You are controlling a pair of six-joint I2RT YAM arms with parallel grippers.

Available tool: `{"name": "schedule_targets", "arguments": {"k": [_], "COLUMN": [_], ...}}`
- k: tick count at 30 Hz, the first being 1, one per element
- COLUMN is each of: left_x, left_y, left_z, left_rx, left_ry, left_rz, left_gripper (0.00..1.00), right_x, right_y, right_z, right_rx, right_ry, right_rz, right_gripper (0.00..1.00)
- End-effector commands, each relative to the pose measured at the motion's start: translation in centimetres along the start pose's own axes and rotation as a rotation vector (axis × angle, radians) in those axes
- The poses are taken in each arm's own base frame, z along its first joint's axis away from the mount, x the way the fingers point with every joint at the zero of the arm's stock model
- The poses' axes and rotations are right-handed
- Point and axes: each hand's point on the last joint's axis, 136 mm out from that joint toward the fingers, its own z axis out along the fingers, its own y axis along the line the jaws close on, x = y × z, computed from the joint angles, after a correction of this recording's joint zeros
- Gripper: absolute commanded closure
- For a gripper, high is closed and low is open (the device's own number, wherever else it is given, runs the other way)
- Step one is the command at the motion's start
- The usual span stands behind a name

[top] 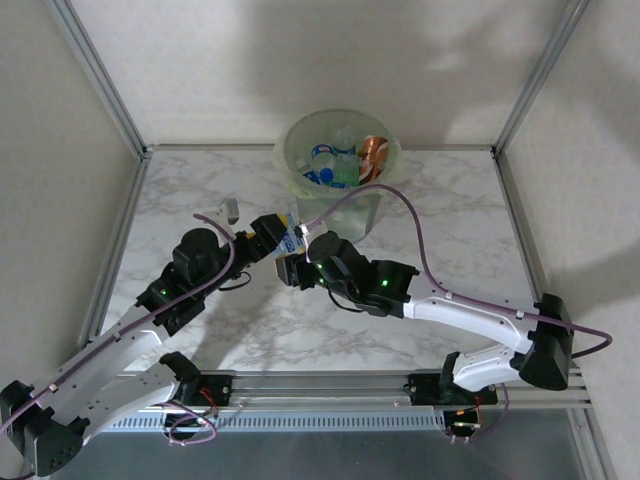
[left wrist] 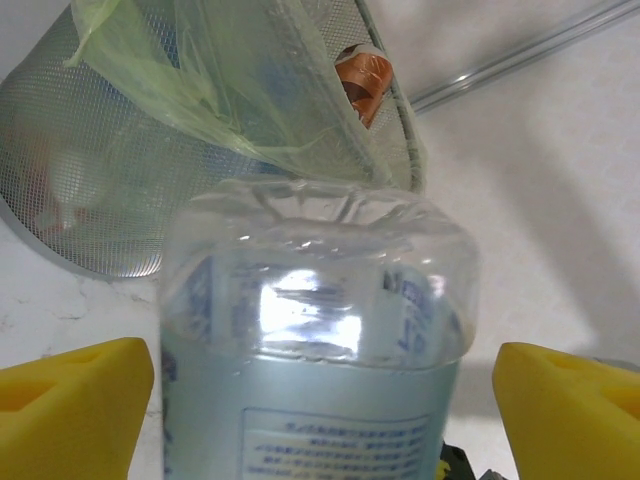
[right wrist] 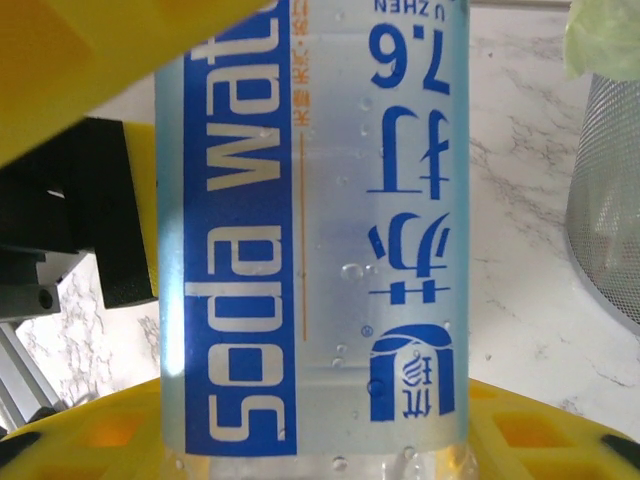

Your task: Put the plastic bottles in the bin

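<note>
**Top external view.** My left jaws and right jaws meet above the middle of the white marble-patterned table (top: 455, 215). Between them is a clear plastic bottle with a blue label (top: 291, 240), just in front of the round translucent grey bin lined with a pale green bag (top: 283, 165). Other bottles lie inside the bin, several blue-labelled bottles (top: 330, 165) and one orange-labelled bottle (top: 375, 150).

**Left wrist view.** A rounded end of the clear plastic bottle (left wrist: 320, 330) sits between my two yellow fingers (left wrist: 75, 400). A gap shows on either side, so my left jaws stand wide and touch nothing. Behind the bottle are the bin's meshed wall (left wrist: 80, 200) and, inside it, the orange-labelled bottle (left wrist: 362, 80).

**Right wrist view.** The bottle's label (right wrist: 250, 240) reads "Soda Water" in white on blue. One yellow finger (right wrist: 100, 60) presses on one side and the other (right wrist: 540, 435) on the opposite side, so my right jaws are narrowed and hold the bottle. The bin's wall (right wrist: 612, 200) stands near, at the right edge.
</note>
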Motion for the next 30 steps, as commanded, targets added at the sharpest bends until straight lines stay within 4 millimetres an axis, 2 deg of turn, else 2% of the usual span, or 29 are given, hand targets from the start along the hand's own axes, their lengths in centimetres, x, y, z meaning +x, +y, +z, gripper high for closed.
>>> {"name": "schedule_targets", "arguments": {"k": [1,25,30], "left_x": [-0.2,-1.1,-1.4], "left_y": [-0.3,0.0,0.5], "left_z": [0.2,0.2,0.3], "left_rx": [0.024,-0.006,-0.034], "left_ry": [-0.001,-0.038,-0.047], "left_rz": [0.007,0.002,0.001], "left_gripper": [0.15,0.42,0.46], "right_x": [-1.5,-2.1,-2.2], "right_y": [0.9,1.2,1.0], "right_z": [-0.6,-0.9,-1.1], "right_rx": [0.000,0.012,0.019], "right_ry": [-0.036,-0.042,-0.052], "right_rz": [-0.020,-0.041,-0.034], "right_gripper": [0.54,0.53,0.46]}}
